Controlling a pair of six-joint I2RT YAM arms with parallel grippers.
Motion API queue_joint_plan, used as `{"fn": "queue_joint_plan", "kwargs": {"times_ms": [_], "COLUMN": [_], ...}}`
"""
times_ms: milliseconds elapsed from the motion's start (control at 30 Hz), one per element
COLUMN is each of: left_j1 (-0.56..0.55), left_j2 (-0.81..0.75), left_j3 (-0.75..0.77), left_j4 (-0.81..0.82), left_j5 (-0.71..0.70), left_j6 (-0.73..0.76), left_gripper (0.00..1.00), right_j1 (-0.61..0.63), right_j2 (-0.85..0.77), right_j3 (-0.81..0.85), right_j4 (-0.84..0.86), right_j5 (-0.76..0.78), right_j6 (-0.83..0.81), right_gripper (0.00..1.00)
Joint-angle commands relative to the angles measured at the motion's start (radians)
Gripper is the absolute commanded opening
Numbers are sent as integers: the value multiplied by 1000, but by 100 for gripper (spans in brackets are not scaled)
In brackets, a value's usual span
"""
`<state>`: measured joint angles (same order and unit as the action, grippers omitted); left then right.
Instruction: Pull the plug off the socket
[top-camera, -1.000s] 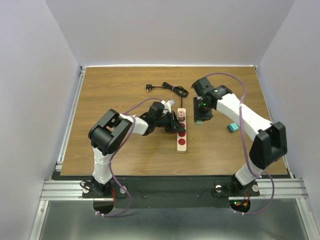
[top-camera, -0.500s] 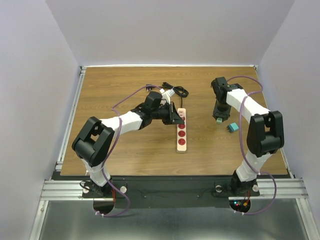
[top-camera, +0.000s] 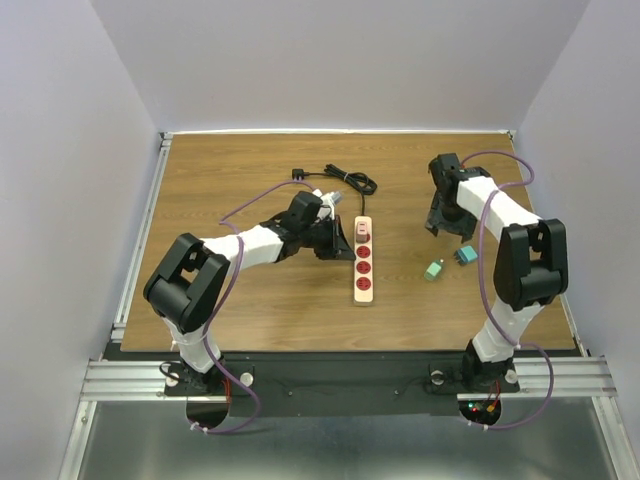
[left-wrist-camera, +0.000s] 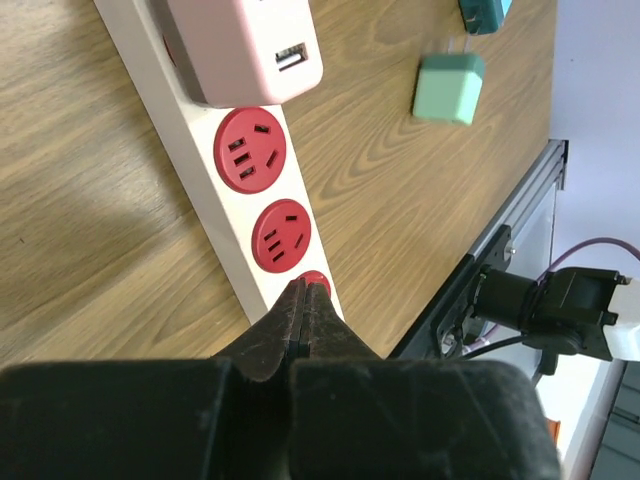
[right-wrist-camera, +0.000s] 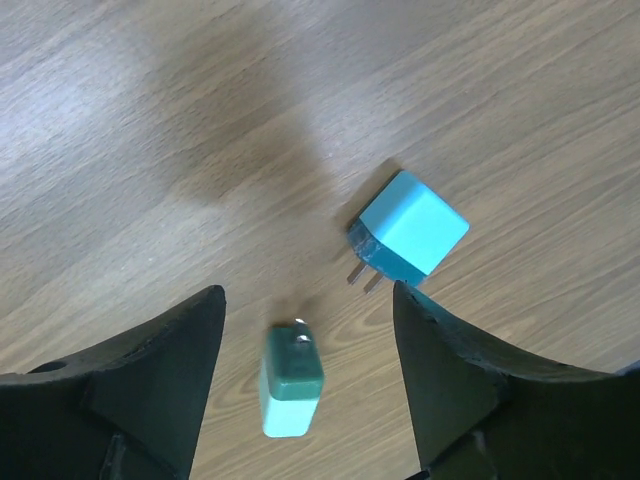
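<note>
The socket (top-camera: 362, 275) is a beige strip with red outlets lying mid-table, also visible in the left wrist view (left-wrist-camera: 195, 165). A pink plug (top-camera: 361, 229) (left-wrist-camera: 245, 45) sits in its far outlet. My left gripper (top-camera: 349, 247) (left-wrist-camera: 303, 290) is shut on nothing, its tips hovering above the strip's edge by a red outlet. A green plug (top-camera: 434, 270) (right-wrist-camera: 291, 385) lies loose on the wood, prongs bare, below my open right gripper (top-camera: 448, 228) (right-wrist-camera: 307, 295), which touches nothing.
A teal plug (top-camera: 465, 255) (right-wrist-camera: 410, 232) lies on its side just right of the green one. The strip's thin black cord (top-camera: 340, 180) is coiled behind it. The table's metal rail (left-wrist-camera: 500, 250) runs along the near edge.
My right arm carried the green plug away from the strip to the right, then opened; the plug now lies on the table beside the teal one. The left gripper stayed shut at the strip.
</note>
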<state>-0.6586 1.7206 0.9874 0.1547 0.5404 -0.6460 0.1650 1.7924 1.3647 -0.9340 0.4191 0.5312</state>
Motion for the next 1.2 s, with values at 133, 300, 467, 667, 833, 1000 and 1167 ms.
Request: {"fn": "queue_joint_plan", "kwargs": {"times_ms": [133,300,467,667,833,1000,1167], "left_j1": [31,39,39,25,8,-22,-26], "left_j2": [-41,-33,-29,25,80,138,166], "left_j3": [-42,-39,-39,-15,-29,-38,-76], "left_j4": [23,26,97,172,271,385,511], "left_j5": [-14,0,45,90,116,130,115], "left_j6": [17,11,-30,-93,-152,-222,-297], "left_gripper": [0,0,0,0,0,0,0], "right_j1": [5,40,169,252,281,297,329], "right_j2": [-128,-110,-47,24,90,130,170], "right_j3": [131,211,283,355,373,359,358], "right_j4": [60,63,78,112,112,112,121], "right_j5": [-273,-471,-545,-563,-537,-517,-523], "right_j6": [-80,-108,-119,-82,-59,-43,-37], "right_gripper": [76,76,78,86,89,89,86]}}
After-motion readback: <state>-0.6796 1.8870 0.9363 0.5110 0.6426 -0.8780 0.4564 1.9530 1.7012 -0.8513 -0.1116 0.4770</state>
